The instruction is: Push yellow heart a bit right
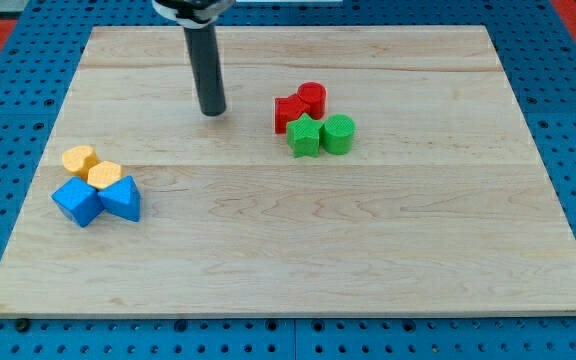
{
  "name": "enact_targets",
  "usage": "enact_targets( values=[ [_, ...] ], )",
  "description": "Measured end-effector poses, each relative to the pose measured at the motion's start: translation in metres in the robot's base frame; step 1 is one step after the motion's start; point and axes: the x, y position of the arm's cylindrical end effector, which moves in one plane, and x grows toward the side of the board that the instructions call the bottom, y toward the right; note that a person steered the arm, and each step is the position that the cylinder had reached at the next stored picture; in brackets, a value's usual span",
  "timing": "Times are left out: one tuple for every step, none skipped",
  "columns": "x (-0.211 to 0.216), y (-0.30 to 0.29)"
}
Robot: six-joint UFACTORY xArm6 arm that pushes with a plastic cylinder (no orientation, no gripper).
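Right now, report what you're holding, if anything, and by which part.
Nothing is held. My tip stands alone on the board, touching no block, well up and right of the yellow blocks.

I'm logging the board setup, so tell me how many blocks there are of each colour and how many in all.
Yellow: 2, one and another, at the view's left
Blue: 2, one and another, just below the yellows
Red: 2, one and another
Green: 2, one and another
Total: 8

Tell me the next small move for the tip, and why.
Probably bring my tip down toward the view's left, to the left side of the yellow blocks. It stands well up and right of them, touching nothing; which yellow block is the heart I cannot tell.
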Motion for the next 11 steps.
enact_targets(
  values=[
    [-0.022,-0.047],
    [-0.041,-0.073],
    [-0.03,-0.146],
    [-0.012,-0.193],
    [0.01,-0.196],
    [0.032,-0.195],
    [0.049,-0.196],
    [0.073,-0.189],
    [0.124,-0.171],
    [0.127,-0.181],
    [0.116,-0.148]
  ],
)
